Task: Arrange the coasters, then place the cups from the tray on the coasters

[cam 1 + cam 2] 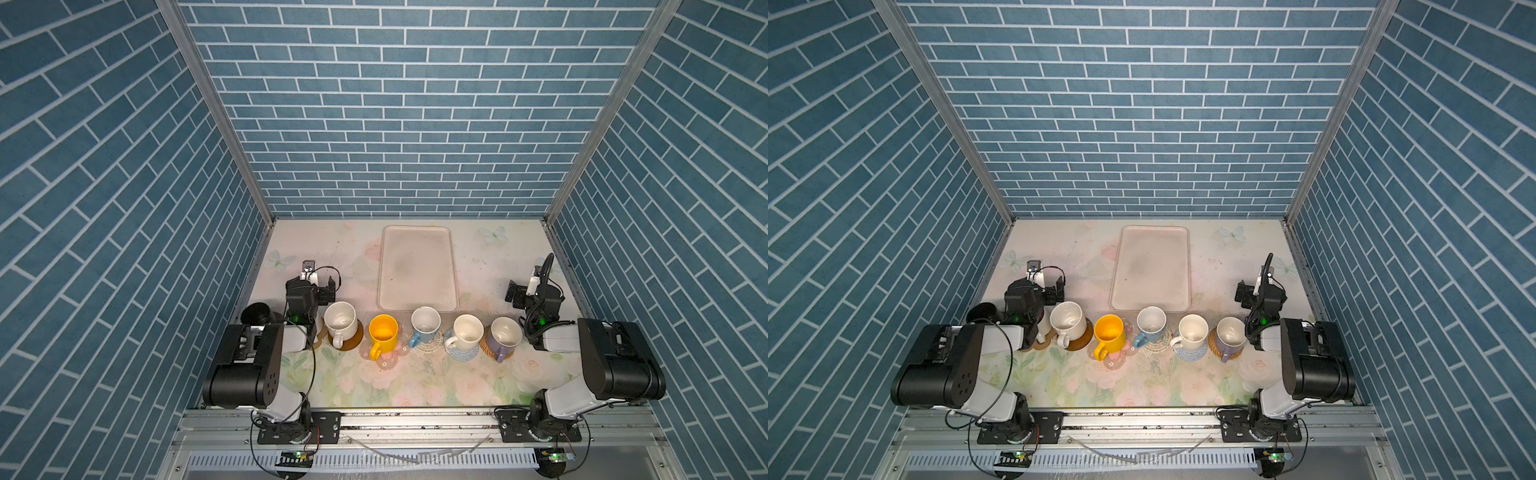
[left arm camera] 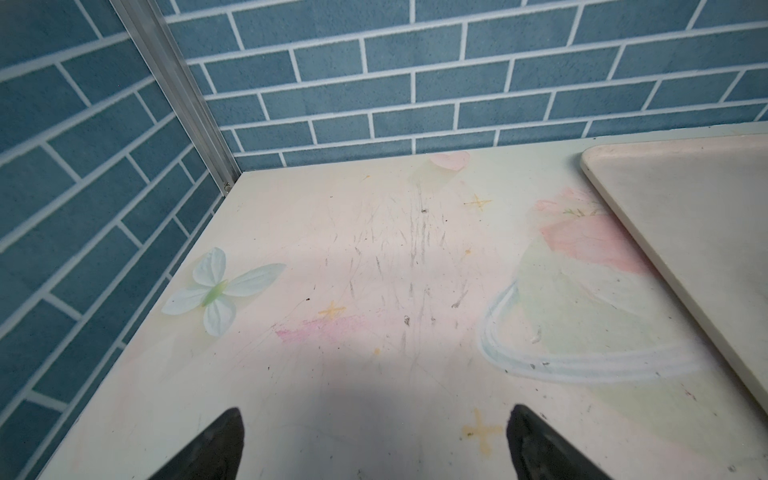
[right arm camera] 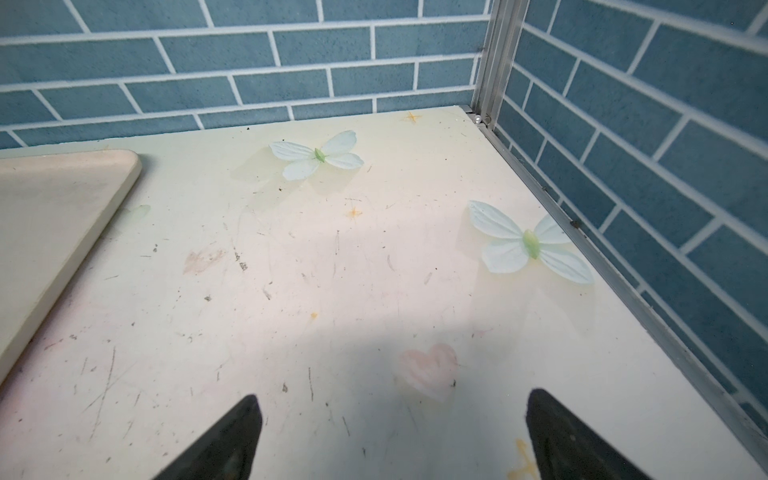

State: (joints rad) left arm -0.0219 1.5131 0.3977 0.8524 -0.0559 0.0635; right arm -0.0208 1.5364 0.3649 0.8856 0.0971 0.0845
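The beige tray (image 1: pixel 417 268) (image 2: pixel 685 216) (image 3: pixel 50 216) lies empty at the back middle. In front of it stands a row of cups on coasters. A cream mug (image 1: pixel 340 320) sits on a brown disc (image 1: pixel 355 338). The yellow mug (image 1: pixel 383 332) is on the pink flower (image 1: pixel 388 360), and the light blue mug (image 1: pixel 425 323) on a white woven round (image 1: pixel 432 345). Another cream mug (image 1: pixel 467 330) rests on the light blue round (image 1: pixel 463 354), the lavender mug (image 1: pixel 505 334) on the tan round (image 1: pixel 487 347). The black mug (image 1: pixel 254 313) stands far left. My left arm mostly hides a white mug (image 1: pixel 1043 326). My left gripper (image 1: pixel 316 286) (image 2: pixel 376 436) and right gripper (image 1: pixel 530 291) (image 3: pixel 392 428) are open and empty, either side of the tray.
Blue brick walls close in the table on the left, back and right, with metal posts in both back corners (image 2: pixel 187 104) (image 3: pixel 498 58). Both arm bases are bolted to a rail (image 1: pixel 415 419) along the front edge. Bare floral tabletop (image 1: pixel 415 386) lies between the cups and the rail.
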